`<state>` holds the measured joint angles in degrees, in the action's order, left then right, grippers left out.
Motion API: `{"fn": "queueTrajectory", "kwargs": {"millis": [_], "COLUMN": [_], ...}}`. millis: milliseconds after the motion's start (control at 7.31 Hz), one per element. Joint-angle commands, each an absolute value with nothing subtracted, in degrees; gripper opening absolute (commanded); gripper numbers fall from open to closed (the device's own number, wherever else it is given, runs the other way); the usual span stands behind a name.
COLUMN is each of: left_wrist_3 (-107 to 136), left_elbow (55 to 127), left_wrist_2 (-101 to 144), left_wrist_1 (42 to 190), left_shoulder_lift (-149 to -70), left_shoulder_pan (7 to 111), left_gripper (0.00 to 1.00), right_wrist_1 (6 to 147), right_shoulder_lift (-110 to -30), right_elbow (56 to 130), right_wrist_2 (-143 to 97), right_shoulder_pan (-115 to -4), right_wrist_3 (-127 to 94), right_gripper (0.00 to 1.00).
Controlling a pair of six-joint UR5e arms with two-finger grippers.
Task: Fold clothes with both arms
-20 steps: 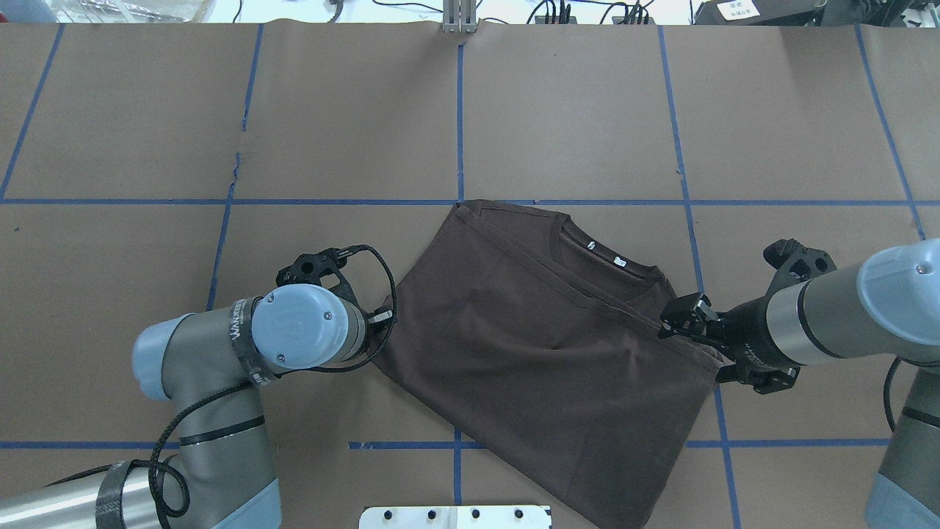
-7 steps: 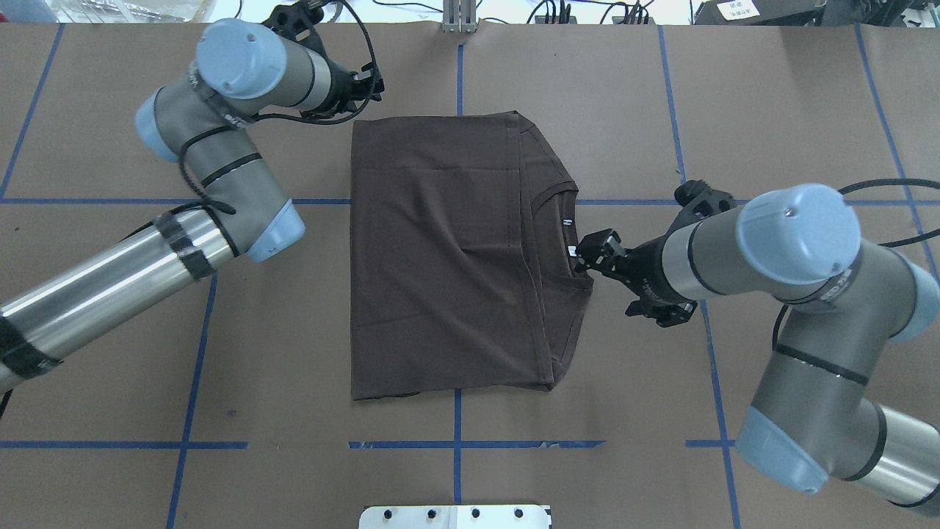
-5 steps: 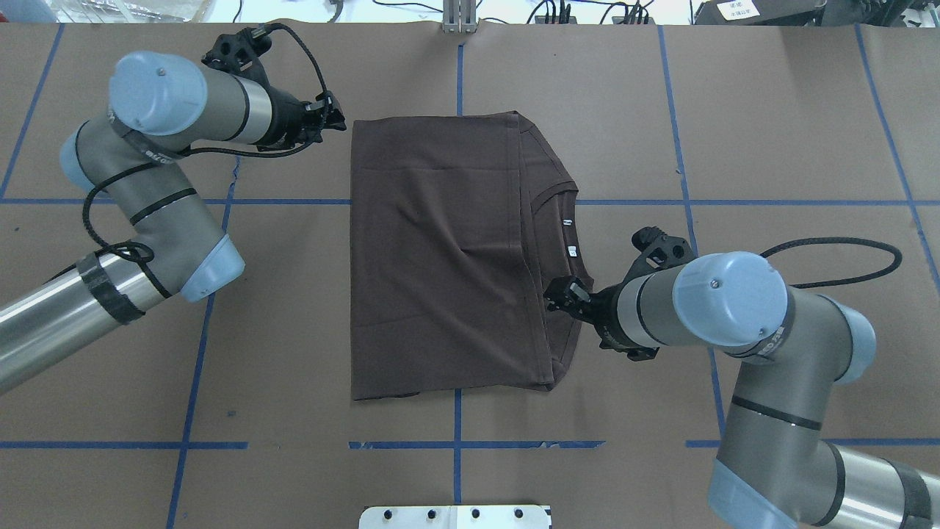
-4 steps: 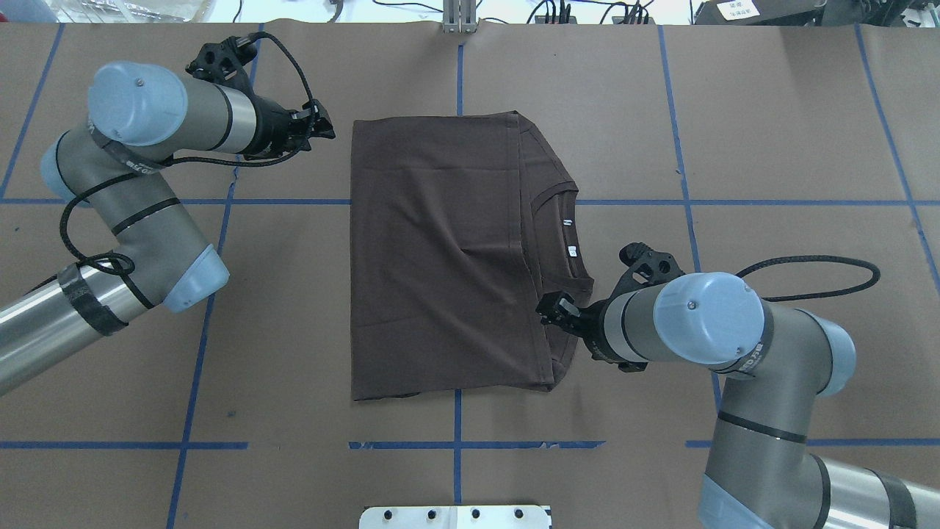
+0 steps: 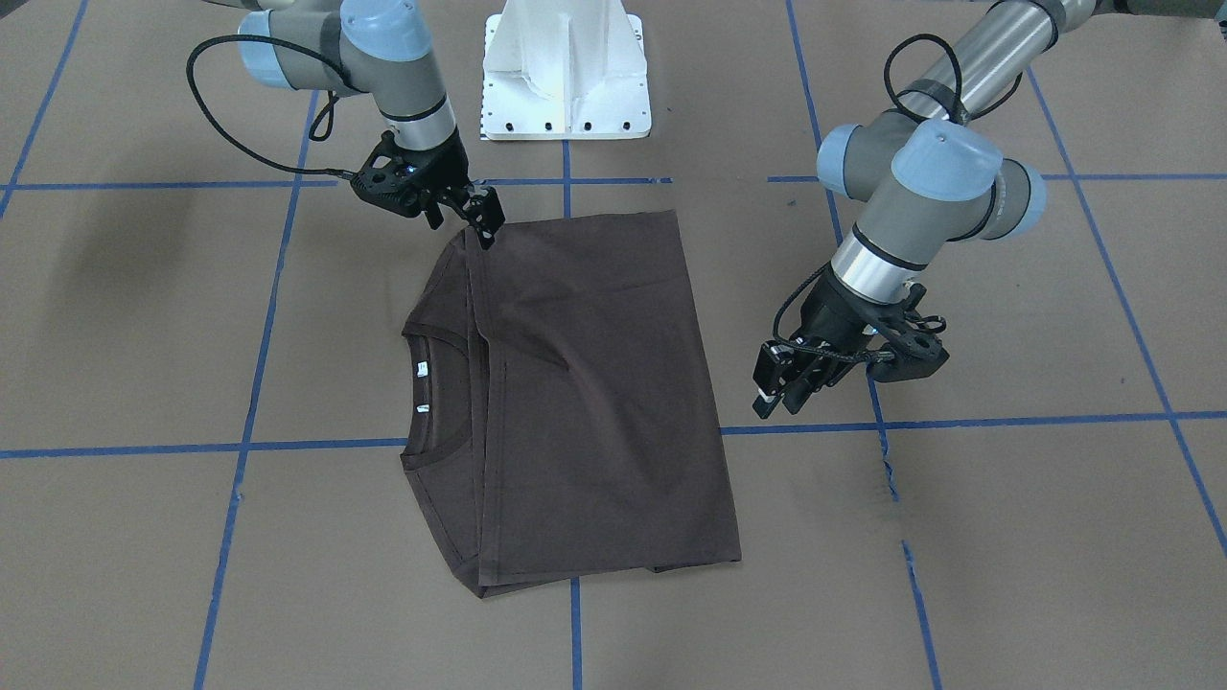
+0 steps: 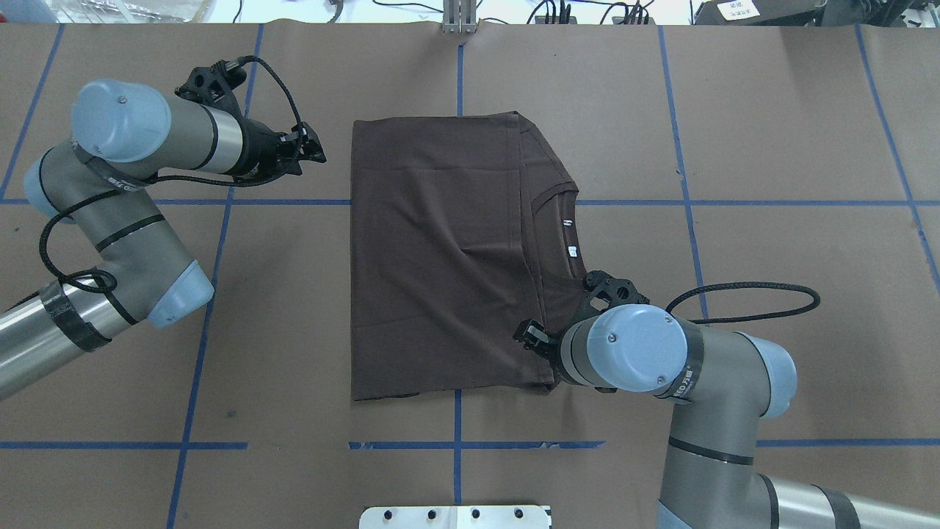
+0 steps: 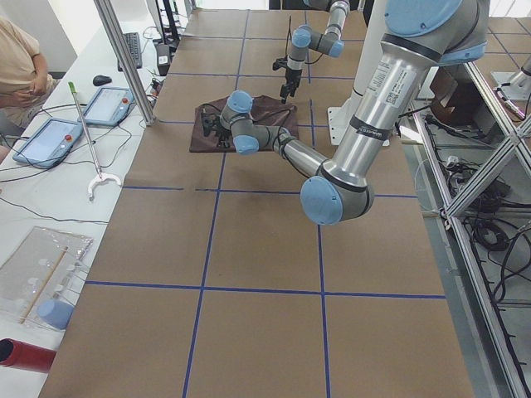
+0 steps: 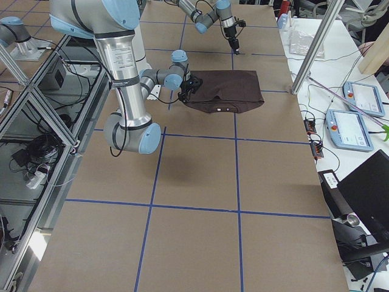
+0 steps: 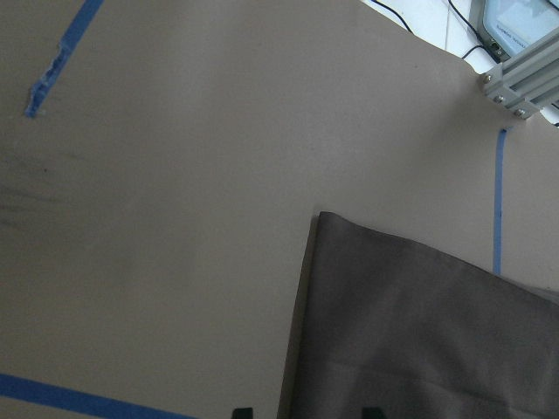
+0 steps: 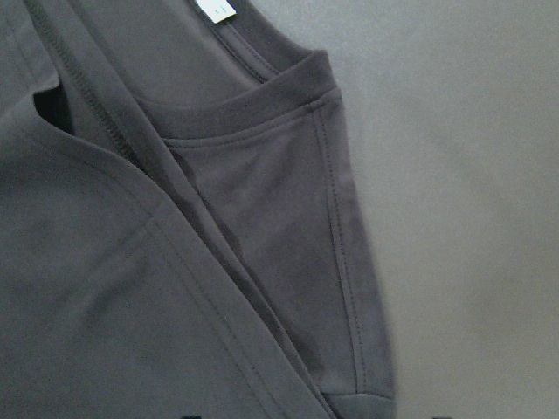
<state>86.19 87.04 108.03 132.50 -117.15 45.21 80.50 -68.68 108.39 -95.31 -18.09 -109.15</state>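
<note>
The dark brown T-shirt [image 6: 440, 257] lies flat on the table, folded into a rectangle, with its ribbed collar [image 6: 562, 235] and white neck tags [image 6: 571, 250] showing on its right side. My left gripper [image 6: 317, 149] hovers open just left of the shirt's far left corner and touches nothing. In the left wrist view that corner of the T-shirt [image 9: 419, 332] lies ahead of the fingertips. My right gripper [image 5: 484, 228] is open over the shirt's near right corner, at the shoulder seam [image 10: 341, 218]. In the overhead view its wrist hides most of it.
Brown paper with blue tape lines [image 6: 683, 202] covers the table. The white pedestal base [image 5: 566, 67] stands at the robot's edge. An aluminium post [image 6: 459, 15] rises at the far edge. Tablets [image 7: 46, 141] and a seated person [image 7: 17, 58] are beyond the far side.
The shirt has gone from lying askew near the robot to lying squared further away. The left gripper has let go and drawn back left. The right gripper moved left and down to the near right corner.
</note>
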Motion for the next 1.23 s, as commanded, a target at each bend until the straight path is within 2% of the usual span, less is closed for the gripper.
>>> {"fn": "queueTrajectory", "kwargs": {"millis": [0,411,547,684,1095], "left_wrist_3": [86.13,86.05,86.13,86.13,86.13], "left_elbow": [87.19,87.71,87.71,88.50,90.78], "left_wrist_2": [108.63,108.72,108.98,109.33,109.34], "left_wrist_1": [132.54,132.54,132.54,132.54,132.45], "left_shoulder_lift": [-117.16,-117.07,-117.07,-116.98,-115.14], "left_shoulder_pan": [45.26,45.26,45.26,45.26,45.26], "left_gripper": [0.52,0.52,0.52,0.52,0.52], "right_wrist_1": [81.30,81.04,81.04,81.04,81.30], "right_shoulder_lift": [-68.38,-68.29,-68.29,-68.29,-68.38], "right_elbow": [107.58,106.09,106.08,106.00,106.00], "right_wrist_2": [-95.27,-95.54,-95.54,-95.54,-95.62], "right_shoulder_pan": [-17.40,-17.14,-17.14,-17.14,-16.61], "right_wrist_3": [-109.16,-109.16,-109.16,-109.16,-109.07], "right_gripper": [0.88,0.79,0.73,0.60,0.58]}}
